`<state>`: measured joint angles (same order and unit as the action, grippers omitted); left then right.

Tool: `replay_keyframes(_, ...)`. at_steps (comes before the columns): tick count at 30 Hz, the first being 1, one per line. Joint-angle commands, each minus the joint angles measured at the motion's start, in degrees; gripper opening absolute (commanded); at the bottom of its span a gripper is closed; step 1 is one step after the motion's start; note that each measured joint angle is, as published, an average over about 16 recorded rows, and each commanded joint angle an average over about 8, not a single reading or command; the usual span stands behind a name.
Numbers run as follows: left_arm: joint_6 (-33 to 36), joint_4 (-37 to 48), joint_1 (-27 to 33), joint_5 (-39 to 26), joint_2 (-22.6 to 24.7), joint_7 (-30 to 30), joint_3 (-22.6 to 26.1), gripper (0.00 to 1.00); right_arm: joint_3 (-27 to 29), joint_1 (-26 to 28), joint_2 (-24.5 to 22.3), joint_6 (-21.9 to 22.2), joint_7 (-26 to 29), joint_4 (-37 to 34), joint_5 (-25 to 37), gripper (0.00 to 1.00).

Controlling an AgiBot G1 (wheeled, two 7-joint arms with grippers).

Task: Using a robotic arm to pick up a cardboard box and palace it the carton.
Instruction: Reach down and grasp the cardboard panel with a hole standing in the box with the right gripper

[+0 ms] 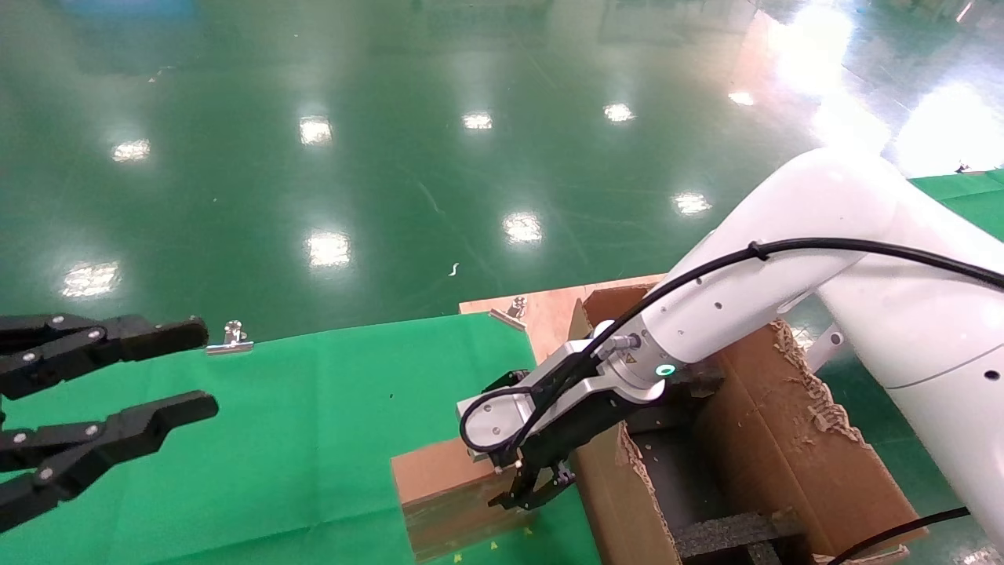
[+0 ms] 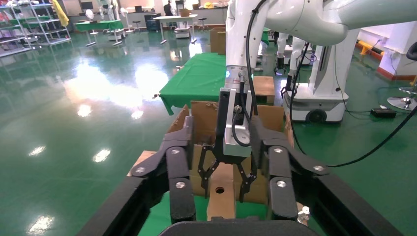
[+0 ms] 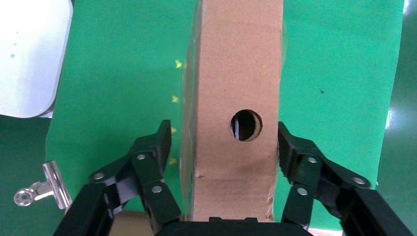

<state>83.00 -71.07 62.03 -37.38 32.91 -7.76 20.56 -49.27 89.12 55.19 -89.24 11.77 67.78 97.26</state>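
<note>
The small brown cardboard box with a round hole lies on the green cloth, next to the carton. My right gripper, on the white arm, is down over the box's right end. In the right wrist view the gripper is open and straddles the box: one finger is at the box's edge, the other stands off with a gap. The tall torn carton stands right of the box, with black foam inside. My left gripper hangs open and empty at the far left.
The green cloth table lies under both arms. Metal binder clips sit at its back edge and on a bare wooden board. Another clip lies close to the right gripper. The left wrist view shows the right gripper over the box.
</note>
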Motion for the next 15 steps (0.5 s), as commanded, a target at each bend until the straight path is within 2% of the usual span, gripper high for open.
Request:
replay_keyframes(1,0.00,0.00,0.00,0.00,0.00,0.00,0.00,1.00,0.04,-0.03,-0.02,-0.01,-0.01,0.02,-0.02,0.00)
replay_keyframes(15,0.00,0.00,0.00,0.00,0.00,0.00,0.00,1.00,0.13,-0.12,-0.09,-0.02,0.00,0.04,-0.11,0.00)
